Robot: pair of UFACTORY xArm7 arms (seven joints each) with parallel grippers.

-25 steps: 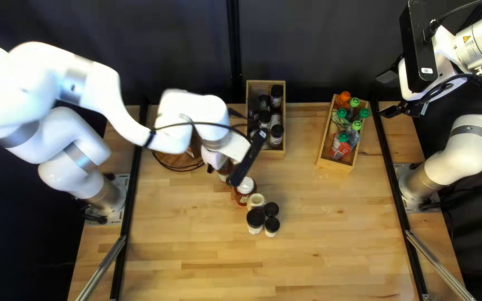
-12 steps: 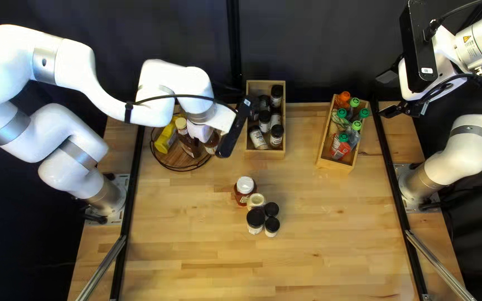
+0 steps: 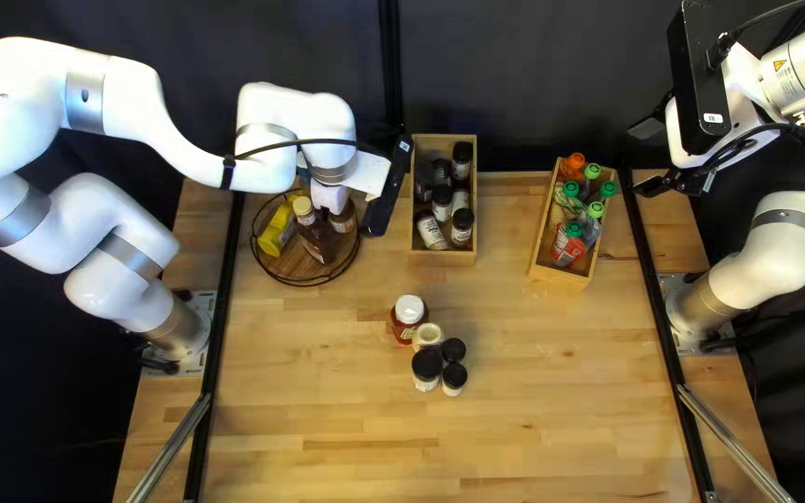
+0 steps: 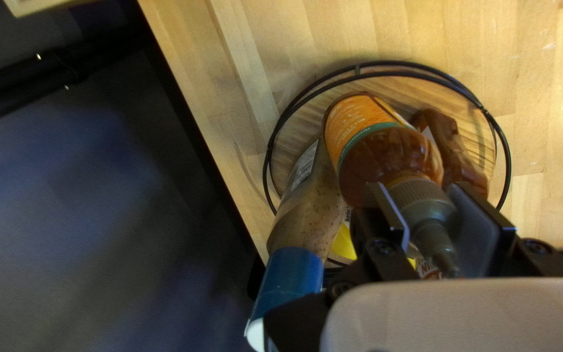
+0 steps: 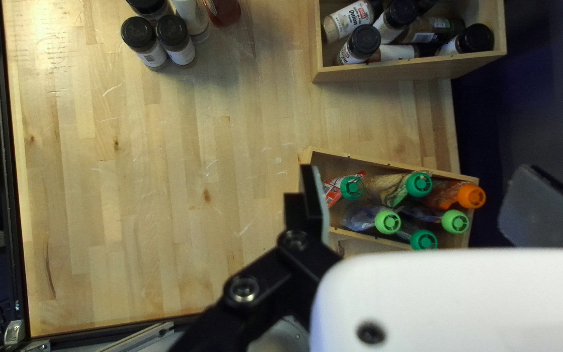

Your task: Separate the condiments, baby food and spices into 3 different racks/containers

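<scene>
Across the table [image 3: 533,401], reaching in with the left arm, by far the nearer to the work, over the round wire-rimmed rack [image 3: 286,264] for condiments, by the look of it. Next, for spices, a wooden box [image 3: 443,261] full of dark-capped jars [image 3: 463,222], some tipped over; then, for baby food, a smaller angled box [image 3: 559,274] of pouches [image 3: 570,244] with green and orange caps. Within the rack, a yellow bottle [image 3: 277,230] leaning, plus a brown bottle [image 4: 451,146] and a blue-capped bottle [image 4: 304,221] on either side of the orange-labelled bottle [image 4: 386,150].

Straight ahead of the left gripper [image 4: 421,189], neck towards the fingers, base away and over the rack, long axis running roughly along the reach. Hard to tell whether touching down. Calls for easing lower, then letting go; could knock the close neighbours. Afterwards, probably, on to the white-lidded jar [image 3: 409,317], the cream-topped jar [image 3: 429,337] and three black-lidded jars [image 3: 427,365], all bunched mid-table.

At the right gripper [image 5: 418,189], fingers wide apart around nothing, high at the other side. At the left, fingers narrow, closed about the grey cap [image 4: 425,205].
</scene>
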